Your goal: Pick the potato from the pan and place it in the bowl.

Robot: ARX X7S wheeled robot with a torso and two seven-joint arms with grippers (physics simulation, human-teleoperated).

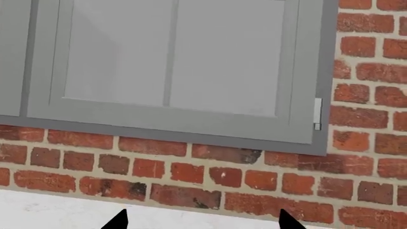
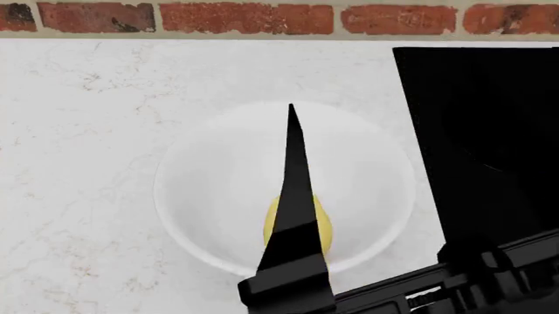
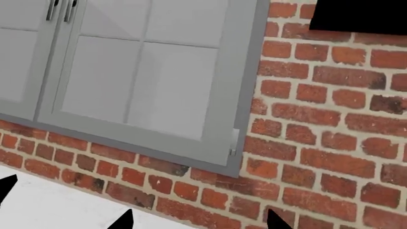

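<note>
Potato Sits in the White Bowl

No brand, label or writing shows in any view.

In the left wrist view, the left gripper (image 1: 200,220) shows only two black tips, set wide apart with nothing between them. Past them are a grey cabinet (image 1: 171,67) and a red brick wall (image 1: 369,143).

In the head view, the white bowl (image 2: 209,190) rests on the pale tabletop (image 2: 78,131). The yellow potato (image 2: 323,226) lies inside it, right under a long black gripper finger (image 2: 295,190). The black stove (image 2: 480,131) is to the right; the pan cannot be told apart from it.

In the right wrist view, the right gripper (image 3: 197,222) shows spread black tips holding nothing.
</note>
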